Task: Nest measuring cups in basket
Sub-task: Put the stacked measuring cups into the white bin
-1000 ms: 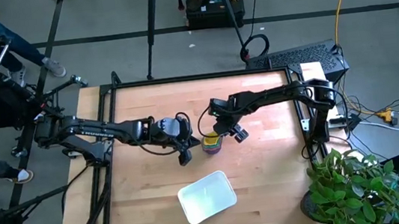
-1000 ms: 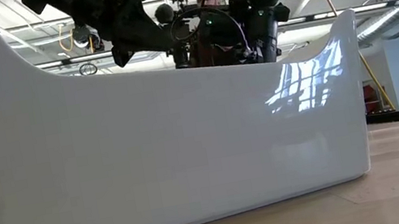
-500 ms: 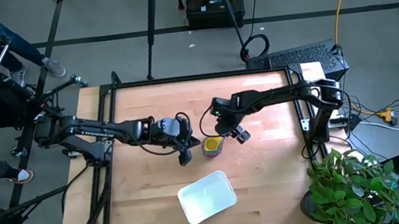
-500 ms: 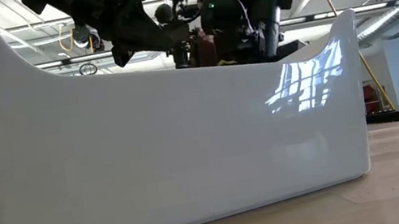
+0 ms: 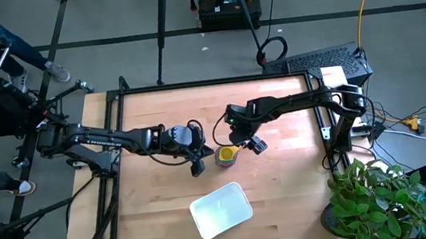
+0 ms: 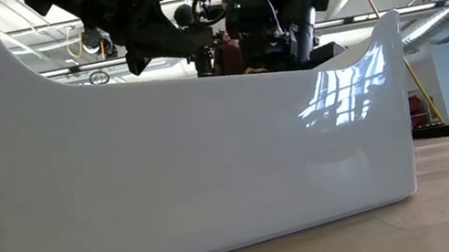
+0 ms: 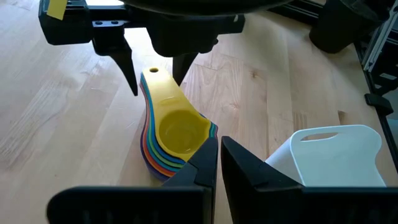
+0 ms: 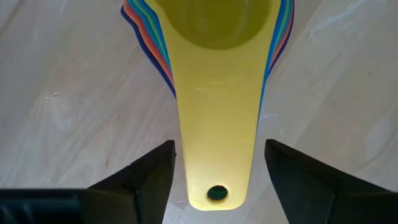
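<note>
Right gripper (image 5: pixel 238 145): opened wider and moved slightly since 1.0 s ago; fingers spread, straddling yellow handle of measuring cups (image 5: pixel 226 155).
Left gripper (image 5: pixel 199 160): stationary, fingers closed, empty.
Basket (image 5: pixel 221 210): unmoved.

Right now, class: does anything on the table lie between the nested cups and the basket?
Nothing visible does. The cups sit stacked on bare wood, and the table between them and the basket holds no object.

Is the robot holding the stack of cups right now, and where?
No, nothing is held. The right gripper is open around the yellow handle of the stacked cups, not touching. The left gripper is shut, empty.
</note>
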Motion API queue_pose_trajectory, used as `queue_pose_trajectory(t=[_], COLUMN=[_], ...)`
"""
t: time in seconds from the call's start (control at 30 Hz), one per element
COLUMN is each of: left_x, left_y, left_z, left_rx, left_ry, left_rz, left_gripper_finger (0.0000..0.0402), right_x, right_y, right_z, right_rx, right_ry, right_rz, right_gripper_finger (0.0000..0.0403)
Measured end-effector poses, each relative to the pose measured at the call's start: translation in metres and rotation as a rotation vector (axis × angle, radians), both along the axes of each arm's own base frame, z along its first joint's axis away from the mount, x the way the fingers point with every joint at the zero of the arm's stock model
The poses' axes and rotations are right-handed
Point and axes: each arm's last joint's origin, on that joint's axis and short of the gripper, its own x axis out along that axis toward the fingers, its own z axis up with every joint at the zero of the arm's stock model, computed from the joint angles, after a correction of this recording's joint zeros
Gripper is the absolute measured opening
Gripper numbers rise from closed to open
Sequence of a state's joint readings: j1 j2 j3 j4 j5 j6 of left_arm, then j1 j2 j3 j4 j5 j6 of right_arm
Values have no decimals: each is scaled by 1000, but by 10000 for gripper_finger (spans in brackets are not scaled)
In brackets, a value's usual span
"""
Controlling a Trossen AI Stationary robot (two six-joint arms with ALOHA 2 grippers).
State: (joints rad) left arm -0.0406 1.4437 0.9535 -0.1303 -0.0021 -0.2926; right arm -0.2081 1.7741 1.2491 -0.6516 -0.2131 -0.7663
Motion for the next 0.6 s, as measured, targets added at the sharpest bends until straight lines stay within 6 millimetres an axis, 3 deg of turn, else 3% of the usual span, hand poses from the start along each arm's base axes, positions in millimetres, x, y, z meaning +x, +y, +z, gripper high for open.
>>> queue_pose_trajectory(t=[0.2,0.6], left_x=[0,0], left_y=[0,0], left_z=[0,0], left_rx=[0,-3], left_ry=[0,0], left_rz=[1,5], left_gripper_finger=[24,24], right_x=[2,6], right_y=[0,-1], right_z=[-5,-9], right_rx=[11,25], right_ry=[9,2], right_rz=[-31,-68], right_gripper_finger=[247,204])
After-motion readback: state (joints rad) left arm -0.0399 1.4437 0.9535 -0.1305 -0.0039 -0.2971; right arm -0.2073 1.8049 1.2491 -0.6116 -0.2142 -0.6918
